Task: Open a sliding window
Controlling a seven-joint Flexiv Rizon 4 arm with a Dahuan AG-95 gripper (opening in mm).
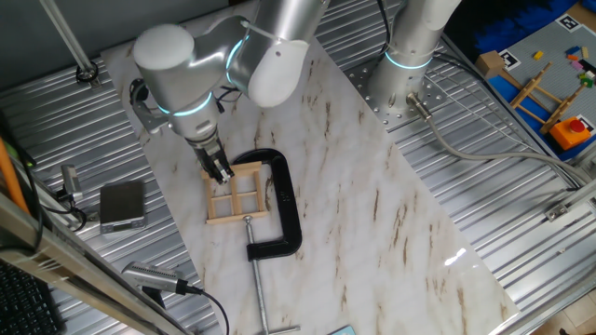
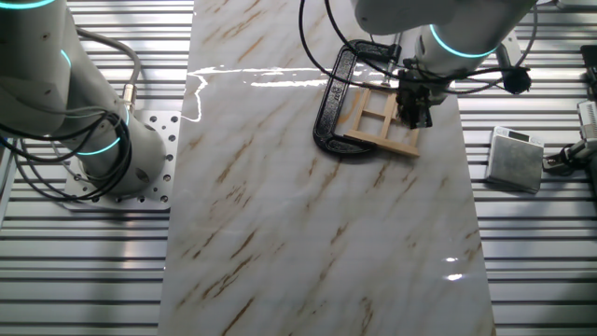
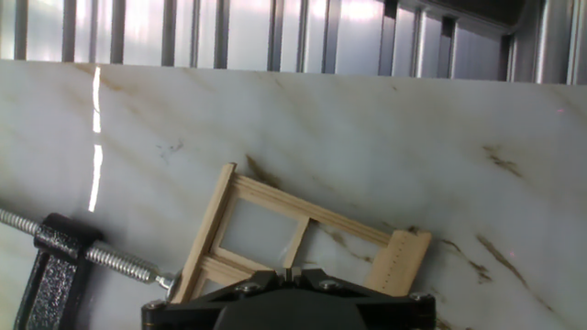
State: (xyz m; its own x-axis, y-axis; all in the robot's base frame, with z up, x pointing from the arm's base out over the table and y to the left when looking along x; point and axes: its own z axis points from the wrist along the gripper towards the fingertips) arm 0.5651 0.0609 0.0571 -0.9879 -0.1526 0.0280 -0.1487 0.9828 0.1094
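The sliding window is a small light-wood frame with crossbars, lying flat on the marble board. It also shows in the other fixed view and in the hand view. My gripper is down at the frame's edge nearest the arm, and shows in the other fixed view too. In the hand view the gripper has its two fingers pressed together, right where the window's middle crossbar ends. I cannot tell whether the tips touch the wood.
A black C-clamp wraps round the window's far side and lies flat on the marble board; its screw points at the frame. A grey box sits on the ribbed metal table. A second arm base stands beside the board.
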